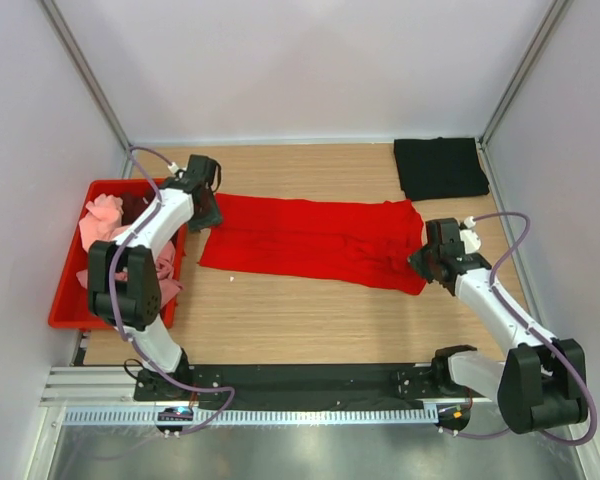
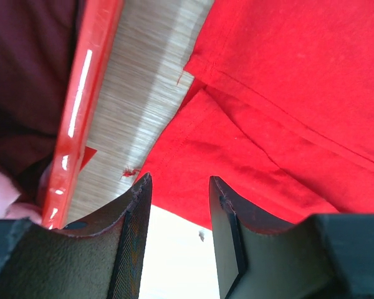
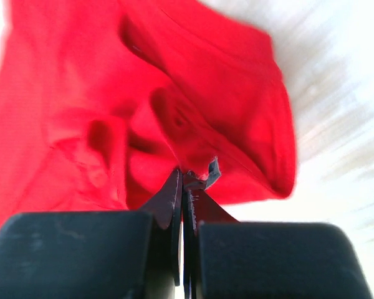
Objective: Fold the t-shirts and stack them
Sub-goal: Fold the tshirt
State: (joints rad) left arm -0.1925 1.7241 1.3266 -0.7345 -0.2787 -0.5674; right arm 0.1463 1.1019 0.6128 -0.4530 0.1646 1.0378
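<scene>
where the top camera looks down on the wooden table (image 1: 280, 320), the red crate (image 1: 65, 300) sits at the left edge with pink t-shirts (image 1: 102, 222) heaped inside. the red t-shirt (image 1: 315, 240) lies spread flat just right of the crate, its length running away from it. the left gripper (image 1: 208, 215) hangs over the shirt's end nearest the crate; the right gripper (image 1: 417, 262) is at the end farthest from the crate. a folded black t-shirt (image 1: 440, 167) lies well apart from the crate, beyond the red one.

from the left wrist, the left gripper (image 2: 179, 184) has its jaws spread with nothing between them. the red t-shirt (image 2: 268, 93) lies near the crate (image 2: 87, 87), with a strip of bare table (image 2: 137, 81) between them. a dark maroon t-shirt (image 2: 25, 75) shows inside the crate.

from the right wrist, the right gripper (image 3: 184, 177) has its fingers pressed together, pinching a small fold of the red t-shirt (image 3: 112, 93) – the cloth bunches in wrinkles just ahead of the tips.
</scene>
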